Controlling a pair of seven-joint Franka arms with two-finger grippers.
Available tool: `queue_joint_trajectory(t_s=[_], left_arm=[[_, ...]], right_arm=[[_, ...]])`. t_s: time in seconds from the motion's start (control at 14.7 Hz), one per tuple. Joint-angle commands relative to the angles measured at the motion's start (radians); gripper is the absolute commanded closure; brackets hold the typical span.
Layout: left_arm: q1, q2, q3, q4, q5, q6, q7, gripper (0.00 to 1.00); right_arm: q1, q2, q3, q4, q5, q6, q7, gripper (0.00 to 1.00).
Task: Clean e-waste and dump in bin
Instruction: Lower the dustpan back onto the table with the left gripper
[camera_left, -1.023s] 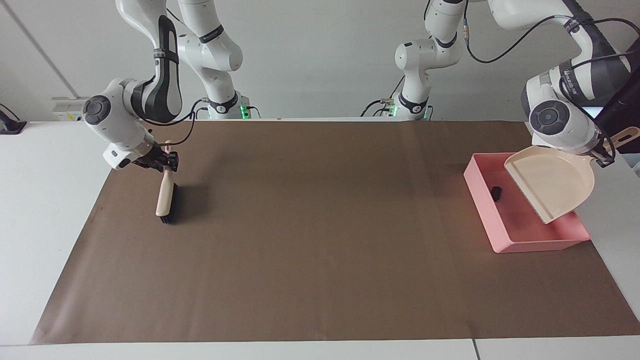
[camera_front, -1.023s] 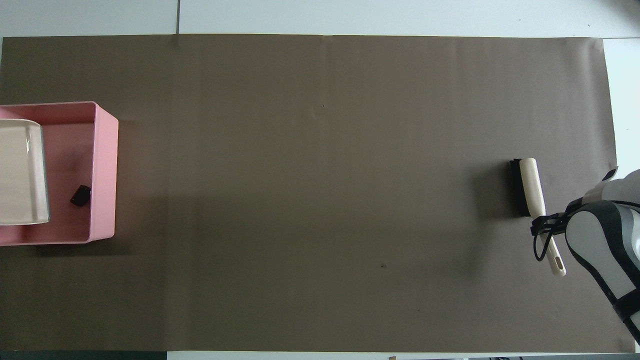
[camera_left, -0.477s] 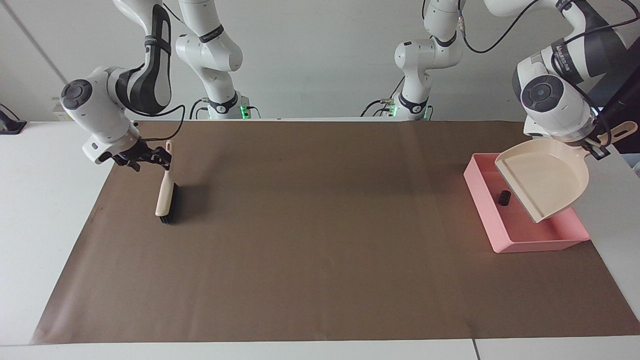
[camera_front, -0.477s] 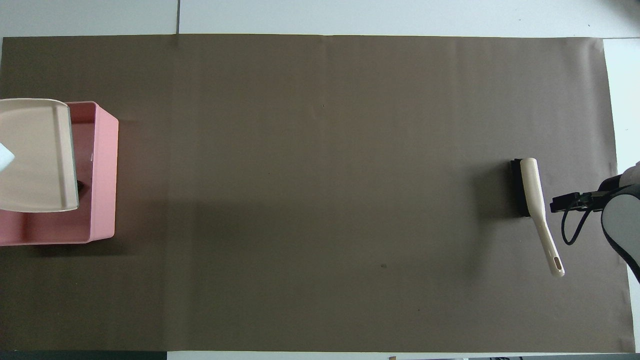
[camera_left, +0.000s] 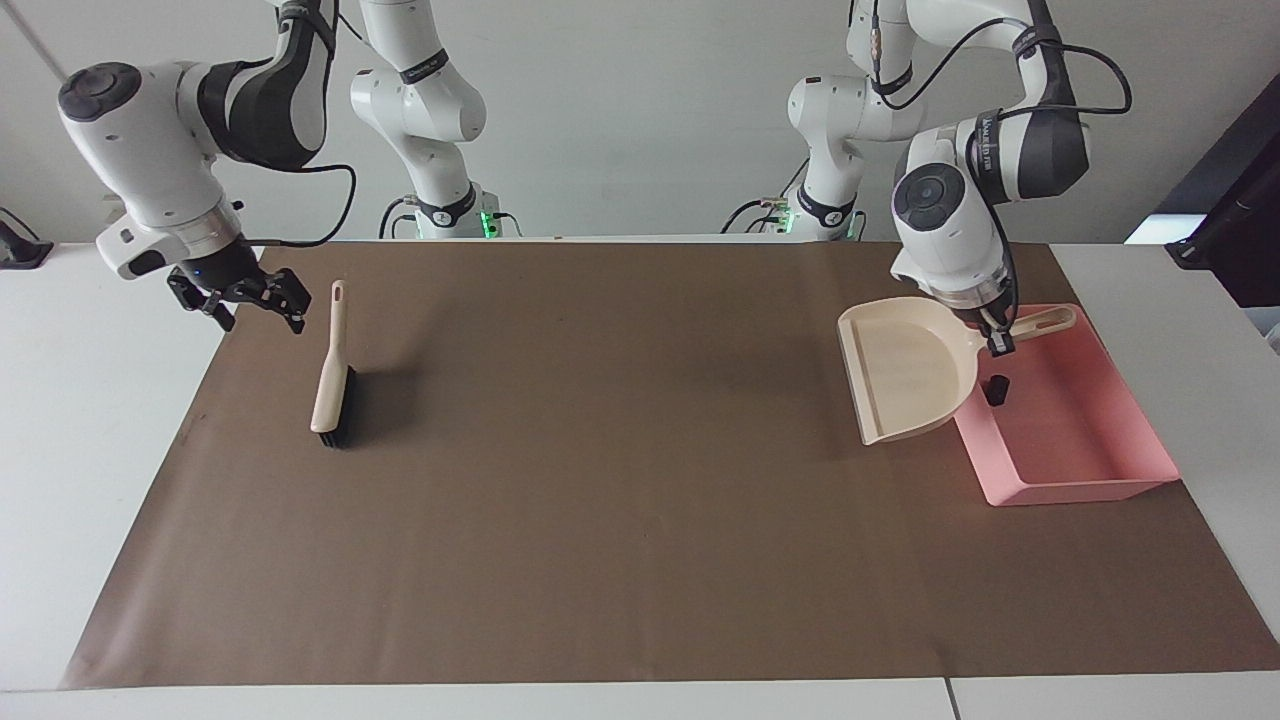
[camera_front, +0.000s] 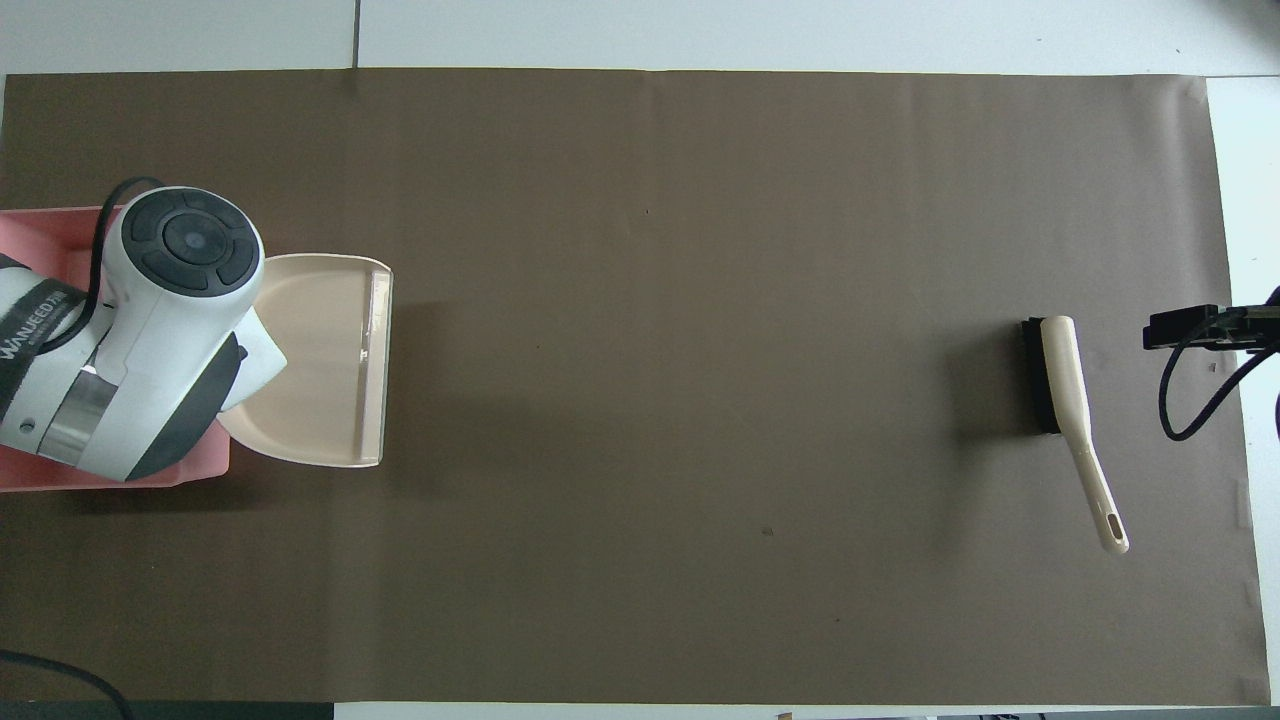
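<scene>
The pink bin (camera_left: 1085, 490) stands at the left arm's end of the mat, with a small black block (camera_left: 994, 388) of e-waste inside; the white piece is out of view. My left gripper (camera_left: 998, 338) is shut on the handle of the beige dustpan (camera_left: 905, 370) and holds it over the mat beside the bin, on the side toward the table's middle. In the overhead view the left arm covers most of the bin (camera_front: 40, 218), and the dustpan (camera_front: 320, 360) shows beside it. My right gripper (camera_left: 245, 297) is open and empty, raised beside the brush's handle.
The beige brush (camera_left: 330, 385) with black bristles lies on the brown mat (camera_left: 640, 500) at the right arm's end; it also shows in the overhead view (camera_front: 1065, 390). The white table surrounds the mat.
The left arm swung the dustpan from over the bin to over the mat beside it. The right gripper let go of the brush handle and rose away toward the table's edge.
</scene>
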Motion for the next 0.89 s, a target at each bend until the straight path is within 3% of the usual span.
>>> queue_joint_trajectory(t_s=[0.0,0.27,0.48,0.68,0.82], left_arm=[[-0.054,0.0,0.017,-0.076,-0.059,0.068,-0.092,1.0],[-0.123,0.014,0.017,-0.158,-0.072,0.154,-0.215,1.0],[-0.139,0.067,0.016,-0.155,-0.075,0.196,-0.218,1.0],[-0.153,0.091,0.017,-0.153,-0.075,0.235,-0.218,0.98],[-0.159,0.091,0.017,-0.152,-0.075,0.234,-0.218,0.62]], right_arm=[[0.018,0.017,0.006,0.181,-0.024,-0.18,0.128,0.0],[0.02,0.057,0.021,0.327,-0.004,-0.309,0.203,0.0],[0.07,0.052,0.015,0.327,-0.007,-0.351,0.208,0.0],[0.199,0.052,-0.106,0.327,-0.008,-0.358,0.209,0.0],[0.256,0.054,-0.166,0.327,-0.008,-0.36,0.209,0.0]])
